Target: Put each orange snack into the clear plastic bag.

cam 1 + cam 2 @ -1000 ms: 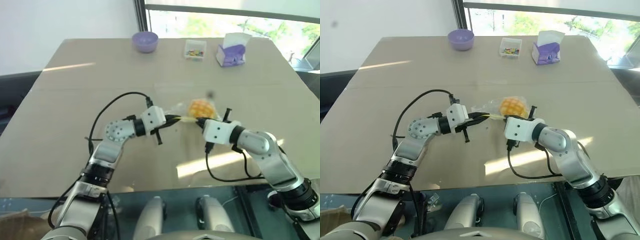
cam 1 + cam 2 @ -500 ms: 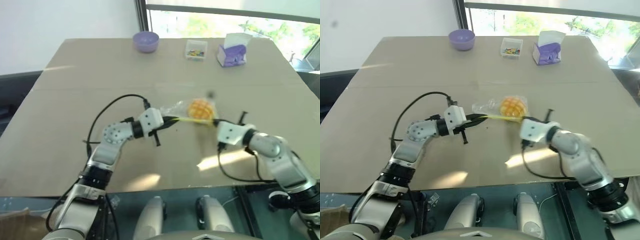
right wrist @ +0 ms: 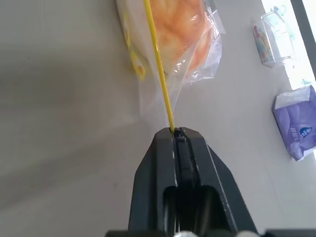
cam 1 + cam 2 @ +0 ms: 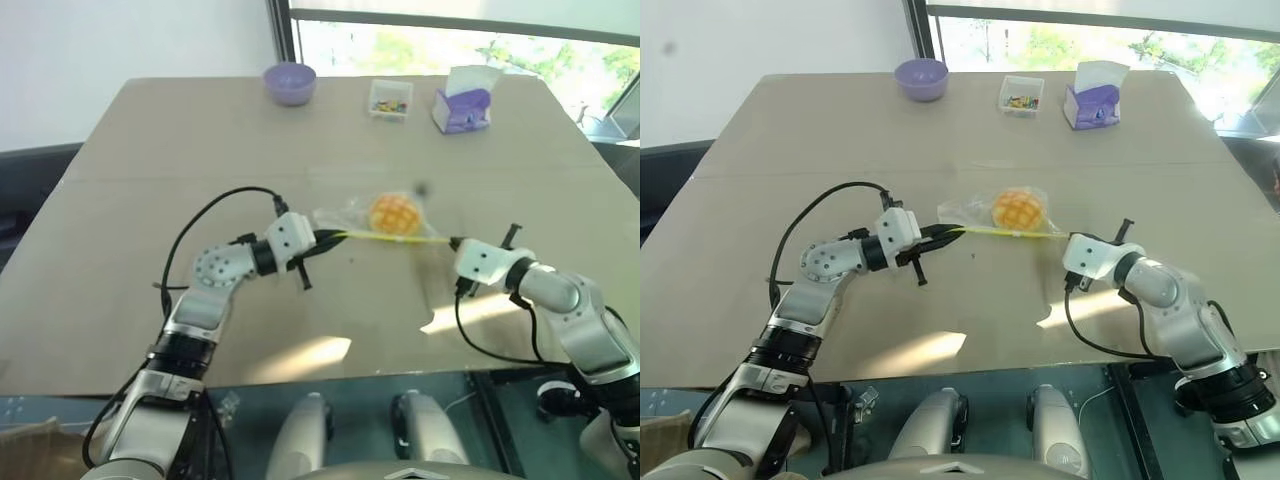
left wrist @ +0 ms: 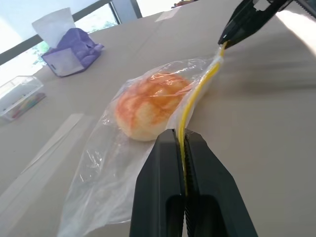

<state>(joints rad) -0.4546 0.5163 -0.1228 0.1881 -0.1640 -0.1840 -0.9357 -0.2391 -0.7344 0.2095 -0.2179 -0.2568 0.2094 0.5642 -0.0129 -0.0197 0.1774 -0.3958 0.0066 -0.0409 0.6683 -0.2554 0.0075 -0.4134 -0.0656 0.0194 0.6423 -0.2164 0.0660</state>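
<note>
Clear plastic bag [image 4: 352, 212] (orange snack [image 4: 393, 212] inside) stretched between both grippers.

A round, domed yellow-orange snack [image 4: 1020, 208] with a darker waffle grid on top is being contained inside a thin, crinkly, see-through plastic bag [image 4: 972, 209], close to its zip edge. The bag's yellow zip strip [image 4: 1012, 232] is being stretched into a straight, taut line just above the beige surface [image 4: 940, 130], with each of its two ends being pinched between a pair of black fingers [image 5: 170, 168]. The rest of the bag is being left to hang from the strip toward the far side, its wrinkled film spreading onto the surface beside the snack.
</note>
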